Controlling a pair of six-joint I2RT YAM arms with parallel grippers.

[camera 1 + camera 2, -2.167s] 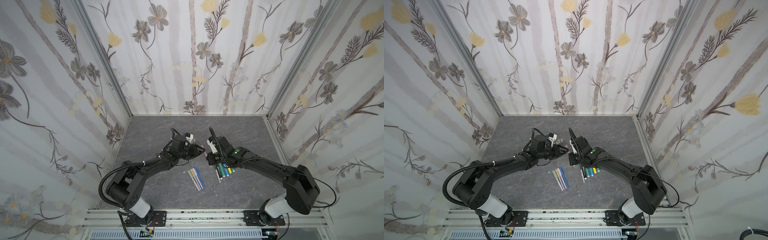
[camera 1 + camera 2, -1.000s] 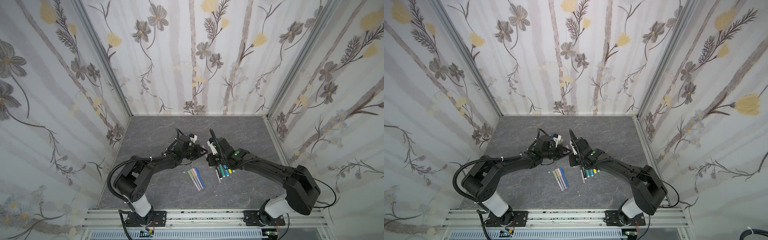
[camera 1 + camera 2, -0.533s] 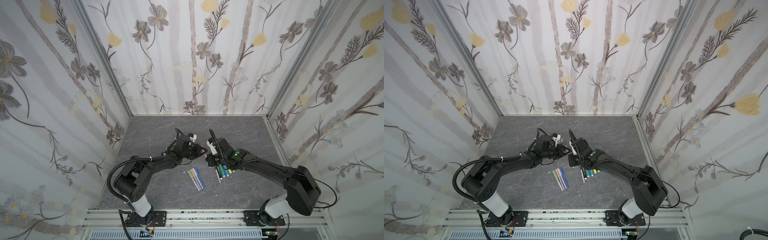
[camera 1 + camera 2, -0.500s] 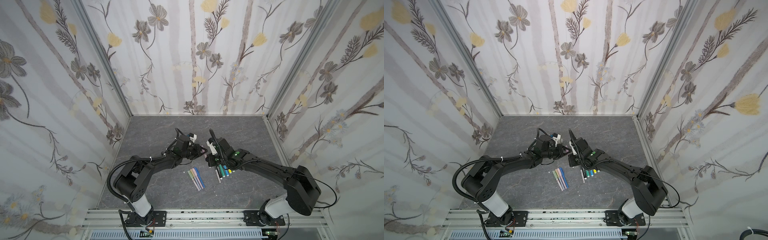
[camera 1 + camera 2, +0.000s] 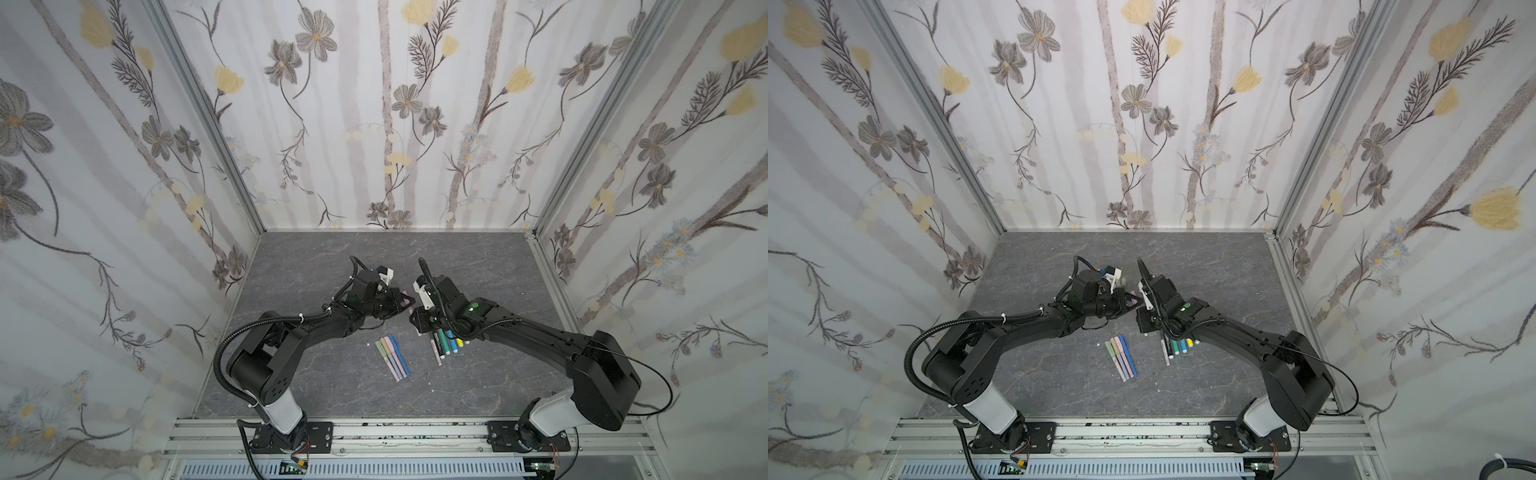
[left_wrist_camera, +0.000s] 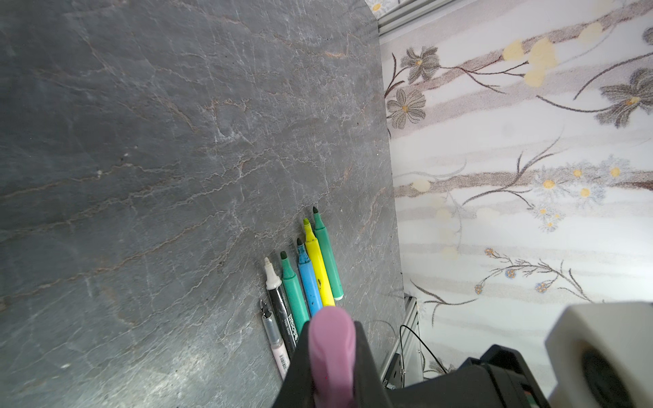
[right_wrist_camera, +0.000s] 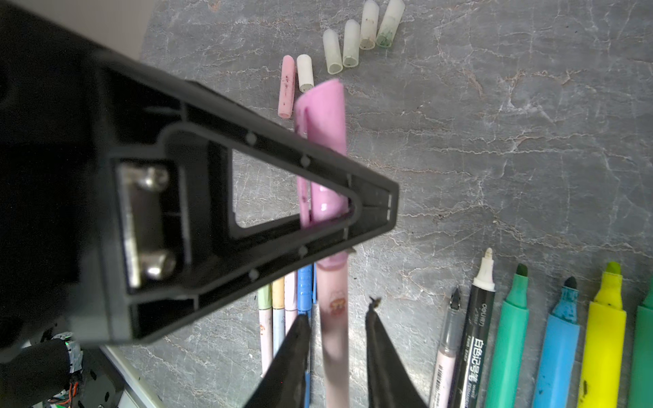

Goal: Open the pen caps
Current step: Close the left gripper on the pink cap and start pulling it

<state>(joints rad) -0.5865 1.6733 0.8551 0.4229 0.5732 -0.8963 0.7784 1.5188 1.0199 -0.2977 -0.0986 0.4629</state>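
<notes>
My left gripper (image 5: 404,301) (image 5: 1128,301) is shut on the pink pen cap (image 6: 332,348) (image 7: 327,141) of a pastel pen held above the table. That pen's pale barrel (image 7: 334,335) runs between the fingers of my right gripper (image 7: 337,314) (image 5: 415,323), which stand open with a gap on either side. The left finger (image 7: 282,219) crosses the cap side-on. Loose pen caps lie on the table: several translucent ones (image 7: 353,42), a pink one (image 7: 287,86) and a white one (image 7: 304,72).
Several thin pastel pens (image 5: 392,357) (image 5: 1121,357) lie side by side near the front middle. To their right lie thicker uncapped markers (image 5: 446,343) (image 6: 311,275): green, yellow, blue, teal and black. Floral walls close the grey slate floor (image 5: 478,266) on three sides.
My right gripper's fingers have parted from the pen barrel that they held a second ago. My left gripper has kept its hold on the pink cap, and both arms have barely shifted.
</notes>
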